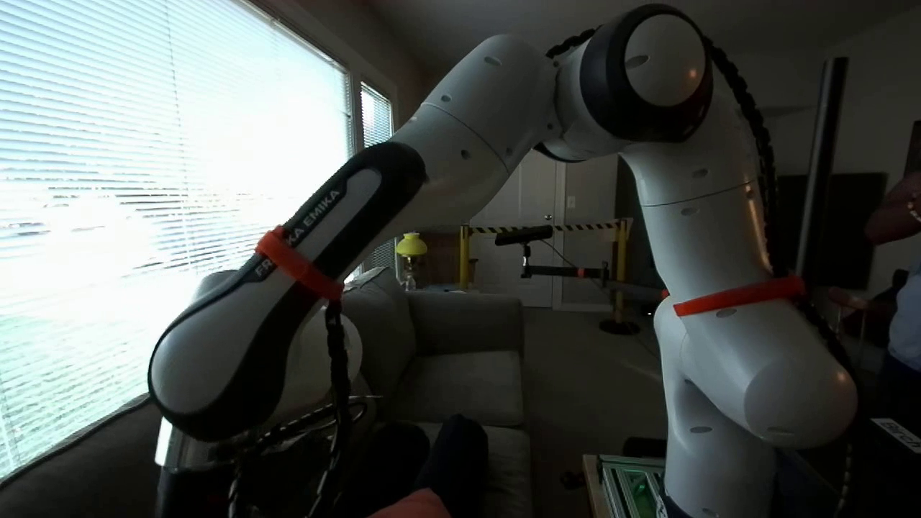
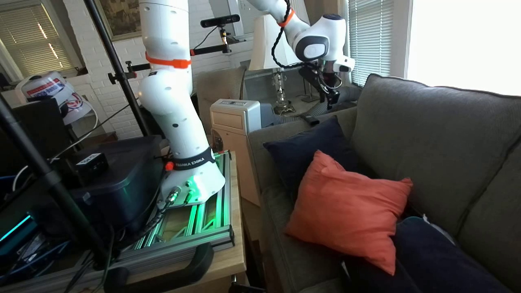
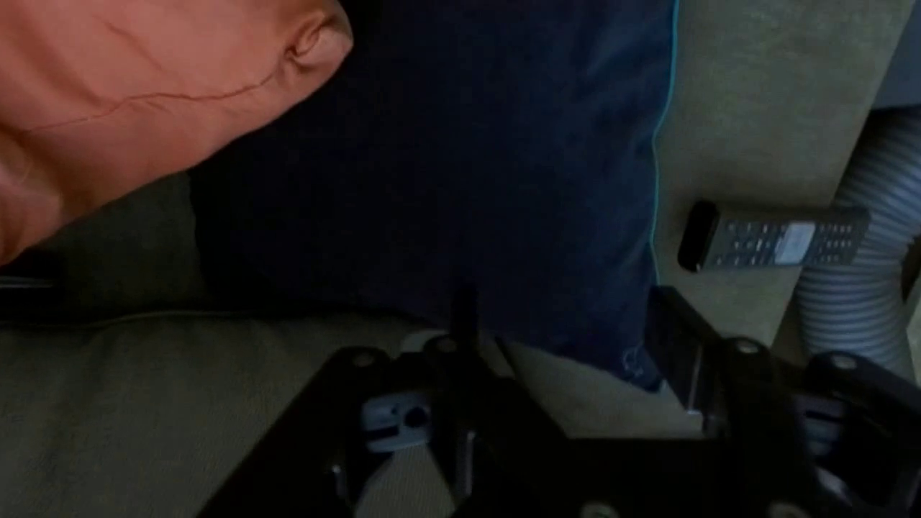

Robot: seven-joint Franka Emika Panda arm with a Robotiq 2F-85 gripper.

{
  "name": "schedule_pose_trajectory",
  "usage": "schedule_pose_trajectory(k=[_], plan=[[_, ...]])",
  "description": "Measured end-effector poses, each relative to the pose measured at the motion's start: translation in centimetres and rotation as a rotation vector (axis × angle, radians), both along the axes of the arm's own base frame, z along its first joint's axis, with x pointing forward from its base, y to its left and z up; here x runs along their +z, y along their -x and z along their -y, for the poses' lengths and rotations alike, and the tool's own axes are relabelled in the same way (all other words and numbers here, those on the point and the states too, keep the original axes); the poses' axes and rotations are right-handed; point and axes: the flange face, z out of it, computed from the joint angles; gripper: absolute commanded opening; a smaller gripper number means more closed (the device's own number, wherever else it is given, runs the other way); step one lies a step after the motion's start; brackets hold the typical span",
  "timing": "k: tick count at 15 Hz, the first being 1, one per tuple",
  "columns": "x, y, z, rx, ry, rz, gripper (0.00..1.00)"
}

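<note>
A black Robotiq gripper hangs released above the corner of a gray sofa, its two fingers spread well apart. Beyond and below the fingertips in the wrist view lies a navy throw pillow trimmed in teal piping, set in the angle between the sofa's backrest and its arm; whether either finger brushes the fabric cannot be told. To the right of the gripper in that view, a black remote control rests on the sofa's arm, one end jutting past the edge, with a gray ribbed hose just beyond it. Ahead and to the left, clear of the fingers, an orange throw pillow overlaps the navy one.

In an exterior view, a lamp with a pale shade and a clear stem stands behind and to the left of the gripper, and a white upright appliance sits farther left and lower. Well apart from the gripper, the Franka Emika Panda rises from an aluminum frame lit green. Above and behind the wrist, in an exterior view, glares a window with slatted blinds.
</note>
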Motion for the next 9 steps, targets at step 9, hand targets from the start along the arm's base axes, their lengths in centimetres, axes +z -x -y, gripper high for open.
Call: schedule_pose_trajectory(k=[9], plan=[[-6.4, 5.1, -9.1, 0.328, 0.058, -0.066, 1.00]])
